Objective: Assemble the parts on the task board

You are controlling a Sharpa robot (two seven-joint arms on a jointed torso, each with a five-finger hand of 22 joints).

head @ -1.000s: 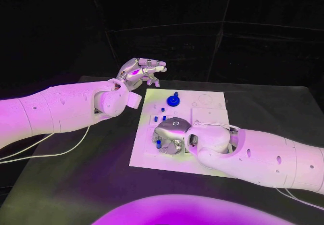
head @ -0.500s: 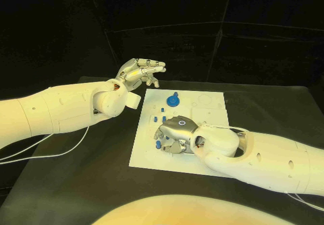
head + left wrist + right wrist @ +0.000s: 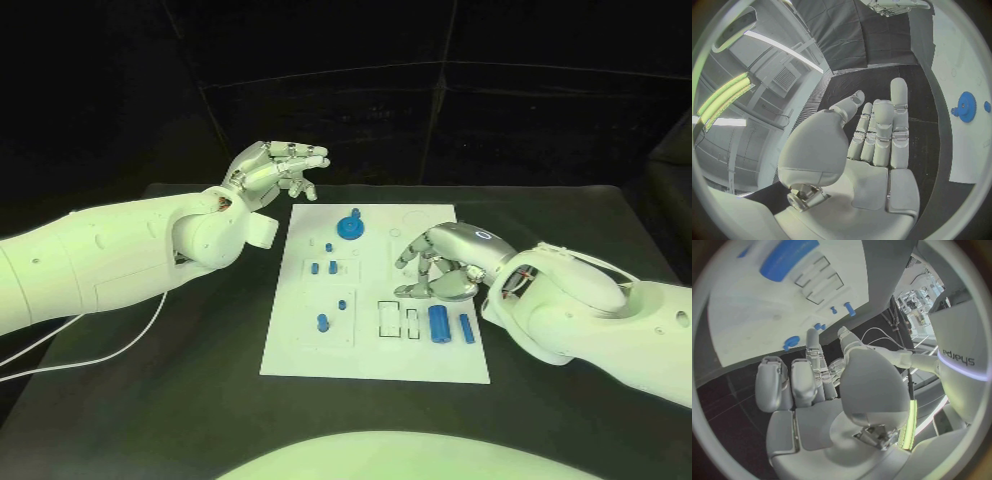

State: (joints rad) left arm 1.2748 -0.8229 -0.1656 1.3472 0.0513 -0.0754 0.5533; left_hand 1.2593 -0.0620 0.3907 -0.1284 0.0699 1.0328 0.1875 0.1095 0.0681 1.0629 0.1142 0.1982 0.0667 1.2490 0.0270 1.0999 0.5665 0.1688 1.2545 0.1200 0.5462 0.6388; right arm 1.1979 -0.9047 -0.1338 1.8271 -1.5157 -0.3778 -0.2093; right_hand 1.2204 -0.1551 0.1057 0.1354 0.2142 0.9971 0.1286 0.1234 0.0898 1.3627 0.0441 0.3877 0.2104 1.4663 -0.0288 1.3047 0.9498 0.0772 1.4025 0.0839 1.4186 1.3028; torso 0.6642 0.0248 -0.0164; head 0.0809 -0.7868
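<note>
blue parts lie and stand across the white task board at mid-table. right hand hovers above its middle, fingers curled, grasping nothing; left hand hangs beyond the far-left corner, released. risk: curled fingers descending could knock standing pegs over. "sharpa" reads on the arm in the right wrist view.

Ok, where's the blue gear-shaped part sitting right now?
In the head view the blue gear-shaped part stands near the task board's far left corner, just right of the raised left hand and well clear of the right hand.
</note>
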